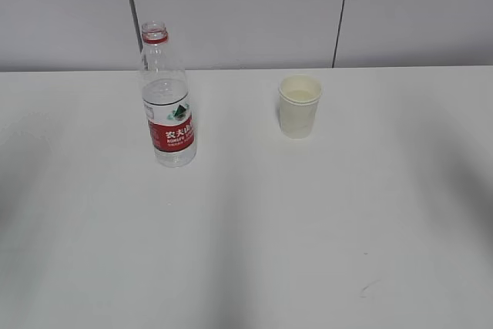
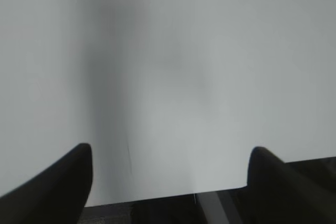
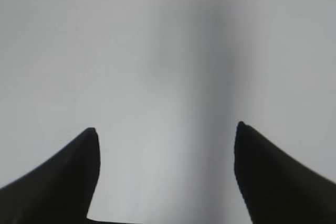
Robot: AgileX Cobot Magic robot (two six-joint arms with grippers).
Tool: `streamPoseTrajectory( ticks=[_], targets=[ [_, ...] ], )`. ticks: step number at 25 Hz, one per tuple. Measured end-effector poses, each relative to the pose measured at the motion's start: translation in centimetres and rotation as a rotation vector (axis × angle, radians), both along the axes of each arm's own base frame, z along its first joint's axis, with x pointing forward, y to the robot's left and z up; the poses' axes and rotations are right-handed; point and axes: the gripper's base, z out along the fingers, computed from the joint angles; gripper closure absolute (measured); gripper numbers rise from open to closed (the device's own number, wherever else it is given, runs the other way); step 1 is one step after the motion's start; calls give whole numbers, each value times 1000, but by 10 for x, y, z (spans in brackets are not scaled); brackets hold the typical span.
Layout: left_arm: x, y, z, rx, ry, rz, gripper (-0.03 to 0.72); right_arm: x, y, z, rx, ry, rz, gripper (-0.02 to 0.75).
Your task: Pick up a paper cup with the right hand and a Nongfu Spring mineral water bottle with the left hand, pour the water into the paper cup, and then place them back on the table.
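On table (image 1: 246,252), bottle (image 1: 167,105), cup (image 1: 299,105), apart from open hands

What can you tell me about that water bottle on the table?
The Nongfu Spring mineral water bottle is clear plastic with a red neck ring, no cap, and a red-and-white label with white Chinese characters. It stands upright on the white table, left of the paper cup and apart from it. Nothing grips it.
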Motion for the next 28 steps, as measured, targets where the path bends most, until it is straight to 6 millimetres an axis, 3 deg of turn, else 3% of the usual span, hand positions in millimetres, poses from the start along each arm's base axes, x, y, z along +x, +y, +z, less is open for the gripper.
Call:
streamPoseTrajectory(
  ticks=[12, 28],
  targets=[
    [-69, -1, -21, -83, -124, 3, 137, -47, 3, -22, -15, -9, 29, 150],
    [-114, 1, -34, -102, -299, -5, 137, -104, 8, -55, 17, -71, 28, 150]
  ],
)
